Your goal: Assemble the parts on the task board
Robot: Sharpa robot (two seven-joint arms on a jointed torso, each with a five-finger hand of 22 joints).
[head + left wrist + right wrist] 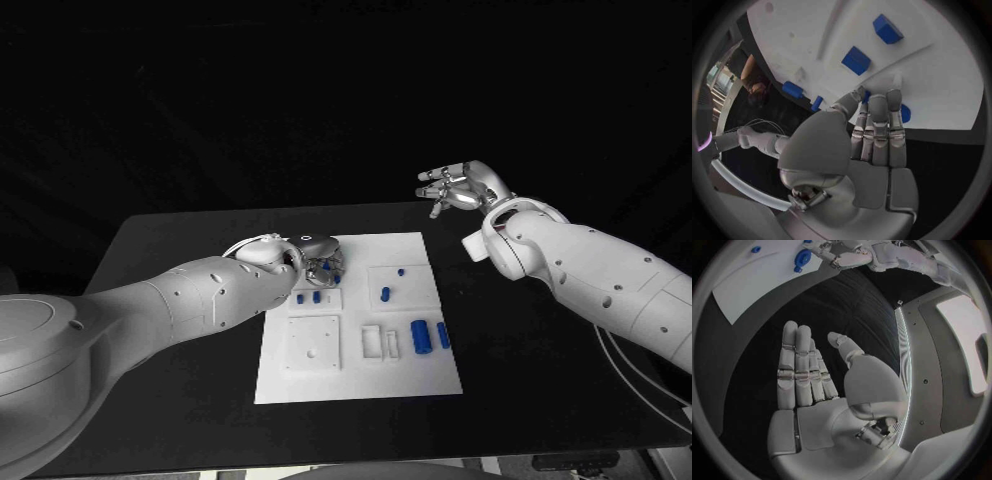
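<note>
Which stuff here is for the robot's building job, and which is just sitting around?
For the job:
- task board
- blue parts
- left hand, down on the board
- right hand, raised, holding nothing

Just around:
- black table

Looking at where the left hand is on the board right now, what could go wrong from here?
1. The left hand sits low over the task board among small blue parts; its fingers hide part of the round blue part beside them, so a grasp there could go wrong or knock that part aside.
2. The loose blue cylinder lies on its side and may roll if the board is jolted.
3. The right hand is open, off the board, so it cannot steady it.
</note>
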